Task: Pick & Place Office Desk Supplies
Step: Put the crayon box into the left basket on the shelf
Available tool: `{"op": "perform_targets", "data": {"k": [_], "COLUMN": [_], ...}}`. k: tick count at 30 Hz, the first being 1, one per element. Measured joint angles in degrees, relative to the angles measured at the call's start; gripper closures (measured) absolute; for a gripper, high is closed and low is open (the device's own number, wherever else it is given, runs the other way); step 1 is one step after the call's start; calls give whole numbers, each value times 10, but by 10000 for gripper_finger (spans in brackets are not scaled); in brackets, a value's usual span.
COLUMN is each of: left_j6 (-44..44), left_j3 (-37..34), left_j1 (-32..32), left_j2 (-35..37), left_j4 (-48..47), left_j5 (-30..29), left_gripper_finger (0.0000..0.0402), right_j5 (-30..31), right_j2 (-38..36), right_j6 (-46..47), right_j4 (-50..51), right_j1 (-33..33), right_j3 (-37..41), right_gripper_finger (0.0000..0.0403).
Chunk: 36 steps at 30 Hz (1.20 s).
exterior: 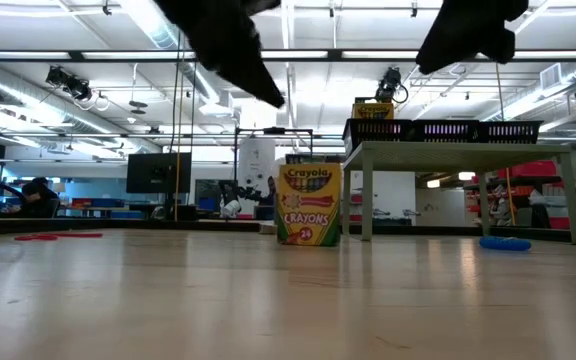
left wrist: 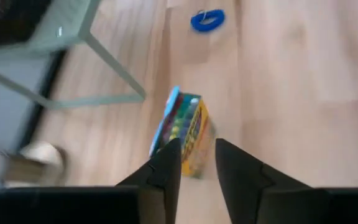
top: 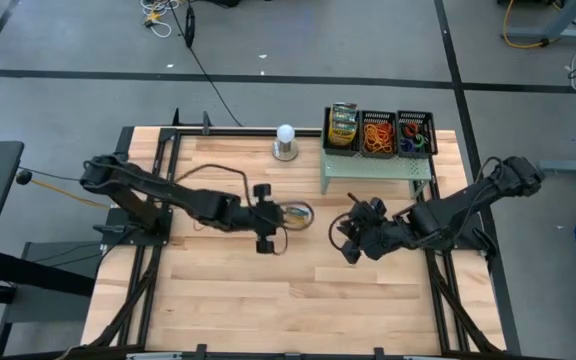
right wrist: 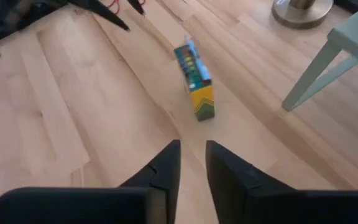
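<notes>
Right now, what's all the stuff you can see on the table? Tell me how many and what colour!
Table: one, pale wood.
Riser: one, pale green, far right of the table.
Baskets: three, black mesh, in a row on the riser.
Crayon boxes: several, yellow and green; one standing mid-table, the rest in the left basket.
Rubber bands: many, mostly orange in the middle basket, mixed colours in the right basket; one blue and one red loose on the table.
Ball on metal base: one, white, left of the riser.
Left gripper: open, by the standing box.
Right gripper: open, facing that box.
</notes>
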<state>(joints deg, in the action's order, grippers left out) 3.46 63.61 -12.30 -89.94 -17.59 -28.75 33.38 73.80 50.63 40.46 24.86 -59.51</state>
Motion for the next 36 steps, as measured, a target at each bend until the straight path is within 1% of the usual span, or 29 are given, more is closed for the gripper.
{"op": "perform_targets", "data": {"k": [2, 3, 5, 7, 9, 12, 16, 19, 23, 26, 29, 32, 36], "left_j6": [-49, -64, -91, -119, -145, -167, -182, -192, -200, -226, -253, -272, -275], "left_j3": [-1, -11, -50, -105, -170, -262, -360, -420, -486, -524, -551, -560, -561], "left_j1": [11, 16, 25, 32, 34, 33, 37, 47, 66, 84, 99, 108, 109], "left_j2": [23, 36, 66, 94, 127, 172, 229, 267, 307, 327, 338, 340, 339], "left_j4": [-12, 0, 31, 99, 168, 288, 418, 493, 601, 655, 661, 668, 668], "left_j5": [41, 60, 84, 107, 124, 132, 141, 147, 185, 214, 209, 198, 198], "left_gripper_finger": [311, 324, 356, 387, 394, 396, 396, 397, 397, 397, 397, 395, 394], "right_j5": [-23, -37, -62, -85, -102, -130, -172, -210, -242, -260, -264, -264, -265], "right_j2": [0, 0, 0, 0, 0, 1, 27, 66, 143, 206, 270, 329, 388], "right_j6": [0, 0, 0, -3, -7, -18, -47, -75, -124, -163, -200, -232, -281], "right_j4": [-9, -15, -19, -32, -38, -37, -23, 9, 70, 121, 159, 189, 203], "right_j1": [-15, -22, -40, -57, -76, -105, -145, -176, -207, -226, -240, -250, -255], "right_j3": [0, 0, -5, -12, -17, -30, -66, -117, -206, -277, -336, -389, -423], "right_gripper_finger": [311, 306, 297, 290, 283, 269, 242, 218, 184, 163, 145, 131, 127]}}
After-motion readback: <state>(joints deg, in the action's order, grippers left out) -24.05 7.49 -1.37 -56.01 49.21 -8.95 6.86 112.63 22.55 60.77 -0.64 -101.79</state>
